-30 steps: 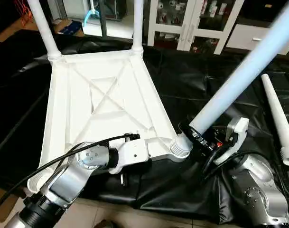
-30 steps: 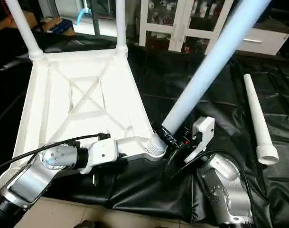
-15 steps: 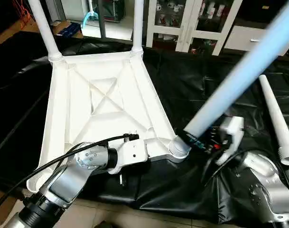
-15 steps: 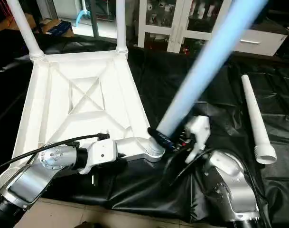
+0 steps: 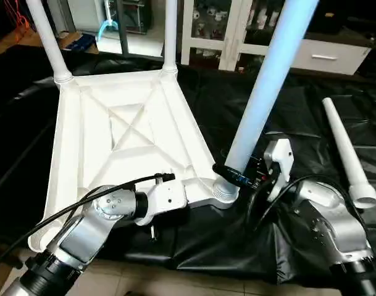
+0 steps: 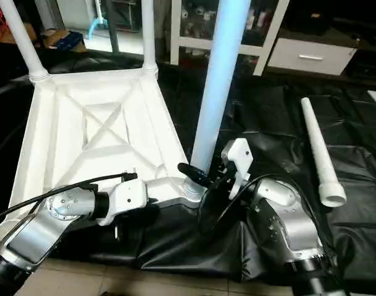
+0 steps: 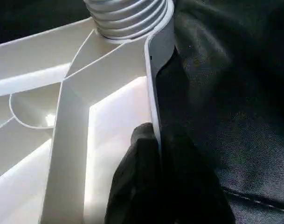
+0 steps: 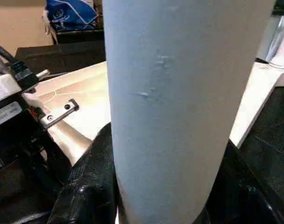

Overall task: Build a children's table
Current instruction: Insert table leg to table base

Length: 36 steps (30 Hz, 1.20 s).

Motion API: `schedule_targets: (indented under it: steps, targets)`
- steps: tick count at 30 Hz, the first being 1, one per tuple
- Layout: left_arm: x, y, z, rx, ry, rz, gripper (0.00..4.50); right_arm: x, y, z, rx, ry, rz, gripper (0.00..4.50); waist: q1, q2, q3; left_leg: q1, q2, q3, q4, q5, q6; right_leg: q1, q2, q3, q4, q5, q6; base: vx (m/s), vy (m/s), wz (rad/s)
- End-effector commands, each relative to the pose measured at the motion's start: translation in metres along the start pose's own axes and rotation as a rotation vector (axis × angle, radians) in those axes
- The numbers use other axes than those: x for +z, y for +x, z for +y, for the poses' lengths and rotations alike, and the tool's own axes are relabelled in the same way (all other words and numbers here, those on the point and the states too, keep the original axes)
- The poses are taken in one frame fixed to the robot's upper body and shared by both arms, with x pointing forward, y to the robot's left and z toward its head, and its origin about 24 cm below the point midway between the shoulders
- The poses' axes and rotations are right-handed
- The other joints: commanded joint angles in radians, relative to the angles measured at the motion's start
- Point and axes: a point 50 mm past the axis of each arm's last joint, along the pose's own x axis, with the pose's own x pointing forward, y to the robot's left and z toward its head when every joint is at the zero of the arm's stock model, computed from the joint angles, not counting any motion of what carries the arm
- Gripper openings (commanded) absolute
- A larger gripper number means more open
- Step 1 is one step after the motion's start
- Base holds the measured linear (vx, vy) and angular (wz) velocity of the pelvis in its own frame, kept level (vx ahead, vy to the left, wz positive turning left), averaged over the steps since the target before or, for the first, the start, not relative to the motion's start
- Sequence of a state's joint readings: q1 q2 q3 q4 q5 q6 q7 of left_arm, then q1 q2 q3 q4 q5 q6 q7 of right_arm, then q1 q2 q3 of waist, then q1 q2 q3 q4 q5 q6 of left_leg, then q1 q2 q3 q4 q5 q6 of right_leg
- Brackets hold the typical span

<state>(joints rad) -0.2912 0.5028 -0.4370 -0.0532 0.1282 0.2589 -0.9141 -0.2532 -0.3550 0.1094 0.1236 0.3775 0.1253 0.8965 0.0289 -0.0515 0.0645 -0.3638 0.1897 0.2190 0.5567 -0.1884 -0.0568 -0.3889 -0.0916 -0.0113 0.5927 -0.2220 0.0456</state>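
Black sheeting (image 5: 286,117) bears the top (image 5: 132,135); left jaws pinch its rim, right jaws clasp a leg (image 5: 262,92) (tip cropped).

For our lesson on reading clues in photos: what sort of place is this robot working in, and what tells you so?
Probably an indoor lab or workshop: black sheeting covers the work surface, a white glass-door cabinet holds small items, and a white drawer unit stands beside it.

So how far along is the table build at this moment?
Done: two legs stand in the far corner sockets of the upturned table top. In hand: the right gripper holds a third leg nearly upright over the near right socket, while the left gripper pinches the top's rim. Left: seating it, the fourth leg on the black sheet.
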Motion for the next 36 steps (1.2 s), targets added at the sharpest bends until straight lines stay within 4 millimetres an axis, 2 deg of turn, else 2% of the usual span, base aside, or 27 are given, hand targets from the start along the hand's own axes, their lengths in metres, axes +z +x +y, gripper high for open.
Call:
schedule_targets:
  steps: [1,4,6,9,12,18,20,21,26,30,31,33,34,36]
  targets:
    - [-0.002,0.005,-0.007,-0.021,-0.016,-0.013,0.0,-0.058,-0.016,0.007,-0.034,0.173,0.255,1.81,-0.006,-0.004,-0.006,0.011,0.047,-0.043,-0.085,-0.428,-0.027,-0.017,-0.044,0.033,-0.108,-0.53,-0.091,0.0,0.0,0.0]
    - [-0.002,0.005,-0.008,-0.021,-0.017,-0.013,0.0,-0.066,-0.021,0.009,-0.056,0.22,0.269,1.81,-0.006,-0.006,-0.01,0.013,0.048,-0.044,-0.085,-0.435,-0.029,-0.018,-0.042,0.033,-0.108,-0.513,-0.087,0.0,0.0,0.0]
    - [-0.002,0.005,-0.008,-0.021,-0.018,-0.015,0.0,-0.071,-0.024,0.009,-0.069,0.231,0.284,1.81,-0.005,-0.006,-0.014,0.013,0.048,-0.041,-0.085,-0.419,-0.026,-0.018,-0.039,0.033,-0.104,-0.457,-0.099,0.0,0.0,0.0]
    - [-0.001,0.006,-0.008,-0.023,-0.015,-0.018,0.0,-0.074,-0.025,0.007,-0.101,0.233,0.286,1.81,-0.005,-0.005,-0.015,0.014,0.048,-0.04,-0.084,-0.434,-0.026,-0.019,-0.039,0.033,-0.105,-0.455,-0.105,0.0,0.0,0.0]
    - [-0.001,0.007,-0.008,-0.024,-0.012,-0.019,0.0,-0.07,-0.022,0.006,-0.108,0.224,0.264,1.81,-0.007,-0.004,-0.015,0.015,0.047,-0.045,-0.086,-0.467,-0.034,-0.02,-0.041,0.033,-0.109,-0.509,-0.093,0.0,0.0,0.0]
    - [0.0,0.007,-0.006,-0.021,-0.005,-0.02,0.0,-0.055,-0.015,0.001,-0.12,0.16,0.189,1.81,-0.007,-0.002,-0.015,0.017,0.047,-0.05,-0.089,-0.494,-0.039,-0.024,-0.043,0.033,-0.115,-0.548,-0.079,0.0,0.0,0.0]
    - [0.0,0.007,-0.006,-0.02,-0.004,-0.019,0.0,-0.047,-0.012,0.0,-0.117,0.14,0.139,1.81,-0.009,-0.002,-0.017,0.013,0.047,-0.053,-0.092,-0.489,-0.04,-0.019,-0.041,0.031,-0.112,-0.525,-0.082,0.0,0.0,0.0]
    - [0.0,0.007,-0.006,-0.02,-0.004,-0.018,0.0,-0.046,-0.012,0.0,-0.116,0.136,0.129,1.81,-0.009,-0.001,-0.018,0.015,0.047,-0.052,-0.092,-0.486,-0.039,-0.02,-0.041,0.031,-0.112,-0.508,-0.087,0.0,0.0,0.0]
    - [-0.001,0.006,-0.006,-0.017,-0.004,-0.016,0.0,-0.037,-0.01,-0.001,-0.109,0.108,0.08,1.81,-0.007,0.0,-0.018,0.012,0.047,-0.046,-0.091,-0.451,-0.028,-0.018,-0.037,0.032,-0.107,-0.424,-0.113,0.0,0.0,0.0]
    - [-0.001,0.006,-0.006,-0.016,-0.003,-0.015,0.0,-0.032,-0.009,-0.001,-0.101,0.107,0.056,1.81,-0.006,0.0,-0.019,0.012,0.047,-0.046,-0.09,-0.444,-0.024,-0.017,-0.039,0.033,-0.108,-0.438,-0.111,0.0,0.0,0.0]
    - [-0.001,0.006,-0.006,-0.016,-0.003,-0.015,0.0,-0.032,-0.009,0.0,-0.1,0.106,0.054,2.16,-0.006,0.0,-0.019,0.011,0.047,-0.045,-0.09,-0.438,-0.023,-0.016,-0.039,0.033,-0.107,-0.434,-0.111,0.0,0.0,0.0]
    - [-0.001,0.006,-0.005,-0.016,-0.003,-0.014,0.0,-0.029,-0.009,0.0,-0.099,0.099,0.043,2.16,-0.005,0.0,-0.019,0.01,0.047,-0.044,-0.091,-0.426,-0.022,-0.015,-0.038,0.033,-0.106,-0.416,-0.112,0.0,0.0,0.0]
    - [-0.001,0.006,-0.005,-0.016,-0.003,-0.014,0.0,-0.027,-0.008,-0.001,-0.106,0.089,0.042,2.39,-0.005,0.0,-0.019,0.01,0.047,-0.044,-0.09,-0.423,-0.021,-0.015,-0.038,0.033,-0.105,-0.41,-0.113,0.0,0.0,0.0]
    - [-0.001,0.006,-0.005,-0.016,-0.003,-0.014,0.0,-0.025,-0.008,-0.001,-0.12,0.074,0.04,2.39,-0.003,0.002,-0.02,0.01,0.047,-0.042,-0.09,-0.404,-0.019,-0.014,-0.037,0.033,-0.103,-0.385,-0.119,0.0,0.0,0.0]
